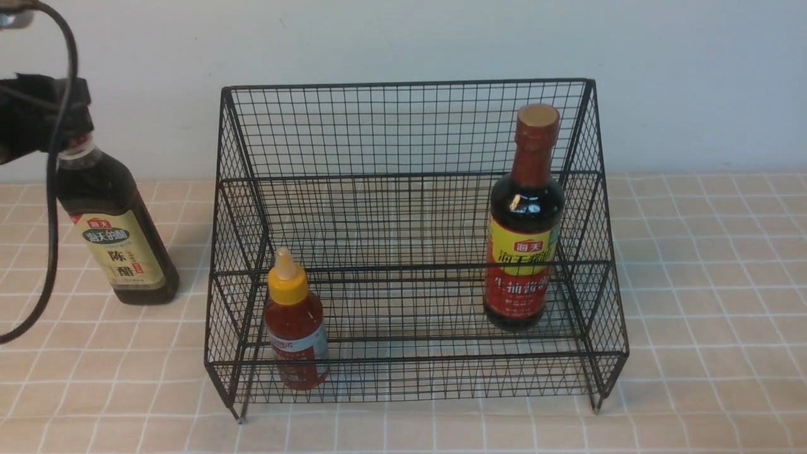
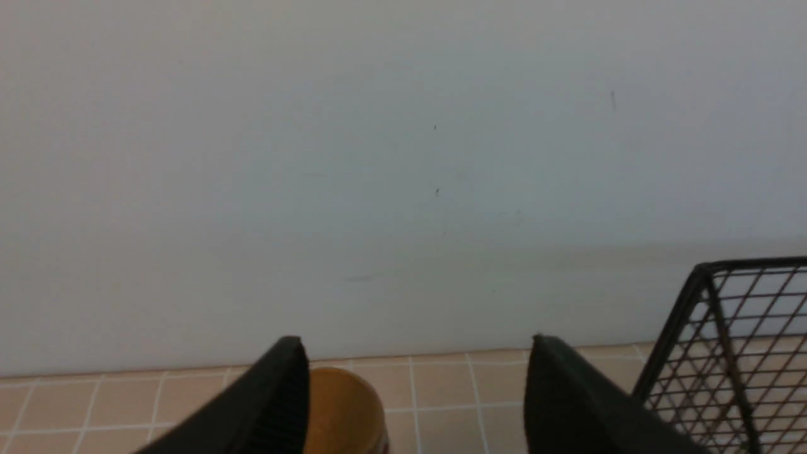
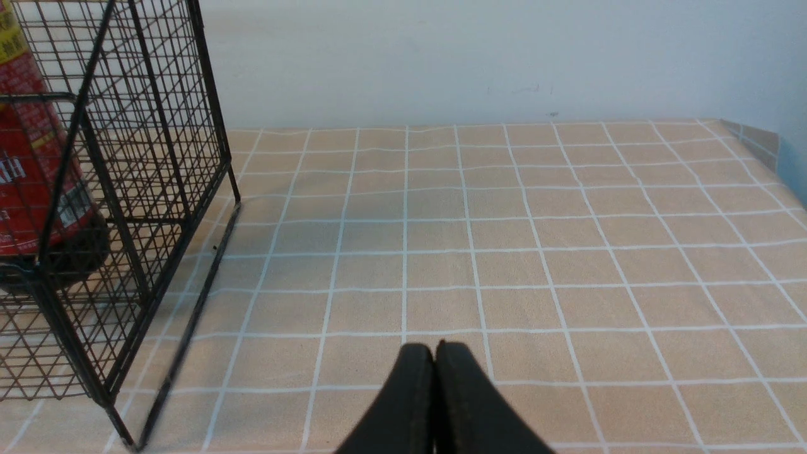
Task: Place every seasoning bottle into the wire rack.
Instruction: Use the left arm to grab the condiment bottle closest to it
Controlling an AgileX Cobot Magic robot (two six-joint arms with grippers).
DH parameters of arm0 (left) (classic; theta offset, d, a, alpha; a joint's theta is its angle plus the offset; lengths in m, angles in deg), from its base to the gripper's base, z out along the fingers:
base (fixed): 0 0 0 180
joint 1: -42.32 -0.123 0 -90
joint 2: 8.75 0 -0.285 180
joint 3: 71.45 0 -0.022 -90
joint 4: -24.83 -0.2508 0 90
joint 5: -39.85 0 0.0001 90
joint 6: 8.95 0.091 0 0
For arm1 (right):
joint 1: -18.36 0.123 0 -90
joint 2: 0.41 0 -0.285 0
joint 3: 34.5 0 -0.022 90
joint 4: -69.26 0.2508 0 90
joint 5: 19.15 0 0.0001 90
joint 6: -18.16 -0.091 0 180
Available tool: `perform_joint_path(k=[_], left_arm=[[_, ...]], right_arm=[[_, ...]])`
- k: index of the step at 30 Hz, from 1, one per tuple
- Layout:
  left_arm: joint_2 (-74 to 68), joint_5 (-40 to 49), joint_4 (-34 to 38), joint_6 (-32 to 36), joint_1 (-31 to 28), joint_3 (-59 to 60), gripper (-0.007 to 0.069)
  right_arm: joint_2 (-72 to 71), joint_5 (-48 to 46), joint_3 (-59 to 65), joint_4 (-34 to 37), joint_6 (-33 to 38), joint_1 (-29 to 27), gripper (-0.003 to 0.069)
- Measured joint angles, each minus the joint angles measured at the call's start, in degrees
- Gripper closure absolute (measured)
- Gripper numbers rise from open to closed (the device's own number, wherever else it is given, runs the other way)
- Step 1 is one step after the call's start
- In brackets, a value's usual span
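The tall dark vinegar bottle (image 1: 120,246) with a beige label stands on the table left of the wire rack (image 1: 410,126). My left gripper (image 1: 70,126) is at its neck and hides the top from the front. In the left wrist view that gripper (image 2: 416,343) is open. The gold cap (image 2: 343,410) lies against one finger, with a wide gap to the other. The soy bottle (image 1: 524,221) stands inside the rack on the right. The small red sauce bottle (image 1: 295,321) stands in the front left of the rack. My right gripper (image 3: 435,348) is shut on nothing over bare tablecloth.
A tiled beige tablecloth (image 1: 706,284) covers the table, and a white wall runs close behind the rack. The rack's corner (image 2: 744,353) is close beside my left gripper. The rack's side (image 3: 157,126), with the soy bottle (image 3: 31,170) behind the mesh, is near my right gripper.
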Motion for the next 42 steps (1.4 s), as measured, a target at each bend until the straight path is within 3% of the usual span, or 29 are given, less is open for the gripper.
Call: perform_joint_path(k=[7,34,37,41,42], left_arm=[[-4.9,-0.1,0.0,2.6,0.0,-5.4,0.0050],[-14.2,1.5,0.0,4.4,0.0,-6.1,0.0055],[-15.0,1.5,0.0,4.4,0.0,-6.1,0.0122],[-15.1,1.5,0.0,4.4,0.0,-6.1,0.0309],[-15.0,1.5,-0.1,4.5,0.0,-6.1,0.0326]], right_arm=[[0.0,0.0,0.0,0.0,0.0,0.0,0.0673],[0.0,0.0,0.0,0.0,0.0,0.0,0.0673],[0.0,0.0,0.0,0.0,0.0,0.0,0.0673],[0.0,0.0,0.0,0.0,0.0,0.0,0.0673],[0.0,0.0,0.0,0.0,0.0,0.0,0.0673]])
